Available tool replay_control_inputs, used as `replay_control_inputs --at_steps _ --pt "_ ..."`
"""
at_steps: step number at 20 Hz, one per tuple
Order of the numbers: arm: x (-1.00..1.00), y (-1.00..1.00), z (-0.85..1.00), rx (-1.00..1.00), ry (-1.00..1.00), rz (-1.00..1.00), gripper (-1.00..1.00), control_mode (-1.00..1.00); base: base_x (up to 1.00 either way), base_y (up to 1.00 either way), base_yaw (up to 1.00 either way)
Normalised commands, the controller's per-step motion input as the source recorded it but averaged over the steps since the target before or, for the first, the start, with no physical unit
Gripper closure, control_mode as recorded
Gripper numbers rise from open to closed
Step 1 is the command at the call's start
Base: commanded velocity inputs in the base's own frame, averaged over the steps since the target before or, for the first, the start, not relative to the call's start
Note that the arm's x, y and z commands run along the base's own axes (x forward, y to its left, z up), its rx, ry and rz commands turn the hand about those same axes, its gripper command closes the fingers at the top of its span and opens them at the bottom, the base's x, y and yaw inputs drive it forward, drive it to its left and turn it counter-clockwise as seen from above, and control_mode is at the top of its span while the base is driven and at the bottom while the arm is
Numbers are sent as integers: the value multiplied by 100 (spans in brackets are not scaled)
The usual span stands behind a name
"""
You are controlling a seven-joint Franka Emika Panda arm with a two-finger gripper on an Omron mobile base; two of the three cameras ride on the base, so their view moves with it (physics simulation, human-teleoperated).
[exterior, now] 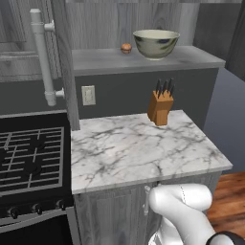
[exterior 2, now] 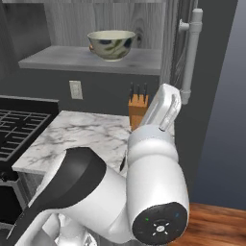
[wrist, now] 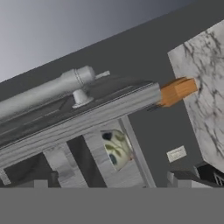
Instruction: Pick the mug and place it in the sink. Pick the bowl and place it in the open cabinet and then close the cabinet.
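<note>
A wooden knife block stands on the marble counter beside a black stove.

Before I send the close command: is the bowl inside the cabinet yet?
Yes. The bowl sits upright on the open cabinet shelf; doors still open.

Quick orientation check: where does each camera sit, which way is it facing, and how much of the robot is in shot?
Left base view: behind the arm to its left, facing the marble counter, knife block, bowl on the cabinet shelf; arm at lower right.
Right base view: behind to its right, same counter and bowl; the arm dominates the foreground.
Hand view: rolled, facing the cabinet door handle and bowl.
All three share bowl and knife block.
</note>
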Motion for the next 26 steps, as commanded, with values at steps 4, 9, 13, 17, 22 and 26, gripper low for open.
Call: replay_control_inputs --at_steps 4,9,13,17,22,26 --pt "2 -32 -15 6 0 1 -100 -100 0 0 0" --pt "0 -41 -12 6 0 1 -100 -100 0 0 0" --pt "1 -9 -10 5 0 2 -100 -100 0 0 0" --pt "14 0 -24 3 0 11 -100 -100 0 0 0" --pt "16 -8 -28 6 0 14 -100 -100 0 0 0" --pt "28 0 -21 7 0 12 -100 -100 0 0 0"
